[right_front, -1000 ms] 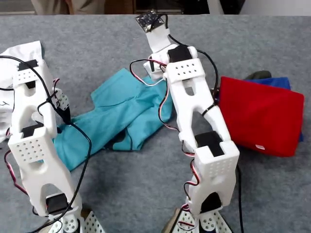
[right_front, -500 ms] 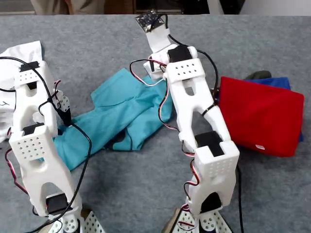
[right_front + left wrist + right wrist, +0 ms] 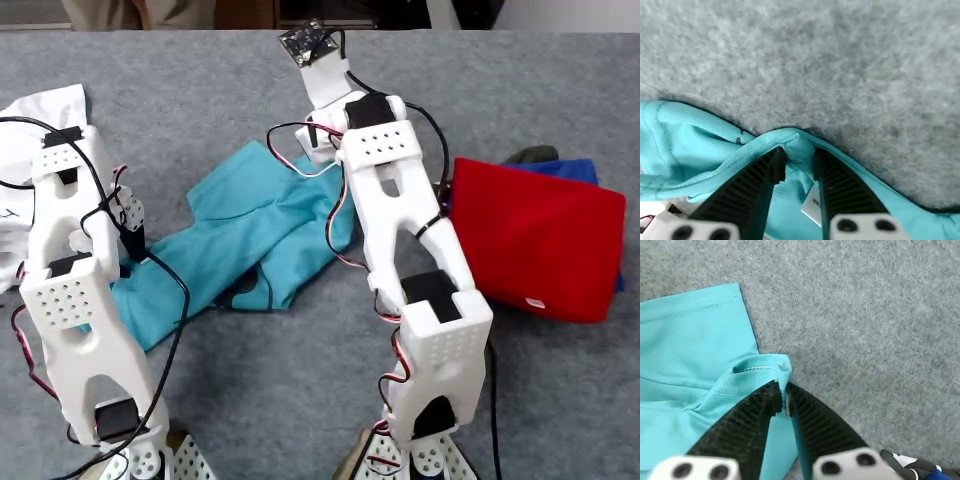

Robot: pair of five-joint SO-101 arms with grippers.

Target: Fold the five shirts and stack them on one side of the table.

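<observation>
A teal shirt lies crumpled across the middle of the grey table. My left gripper is closing on a raised fold of the teal shirt near its white label, at the shirt's left end. My right gripper is shut on a hemmed corner of the teal shirt; in the high view this corner sits at the far edge of the shirt under the right gripper. A folded red shirt rests on a blue shirt at the right.
A white shirt lies bunched at the far left edge, partly under the left arm. Something dark peeks out behind the red shirt. Bare grey table stretches along the back and in front of the teal shirt.
The left arm has shifted very slightly. The right arm and the shirts look unchanged.
</observation>
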